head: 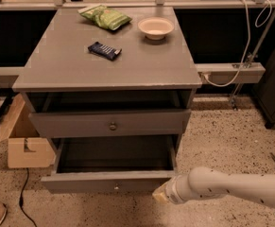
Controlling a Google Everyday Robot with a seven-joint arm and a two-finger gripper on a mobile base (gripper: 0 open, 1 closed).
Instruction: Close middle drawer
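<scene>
The middle drawer (pixel 104 181) is a grey drawer with a low front panel and a tiny pale centre knob. It is pulled far out of the grey cabinet (pixel 108 67), and its inside shows dark and empty. My gripper (pixel 159 193), at the end of the white arm coming in from the right, sits at the right end of the drawer's front panel and seems to touch it. Above it, the taller-fronted drawer (pixel 111 123) with a dark knob stands slightly out.
On the cabinet top lie a green snack bag (pixel 105 17), a dark blue bar (pixel 104 50) and a white bowl (pixel 155 27). A cardboard box (pixel 26 148) stands on the floor at the left. A cable tray and cables (pixel 231 72) are at the right.
</scene>
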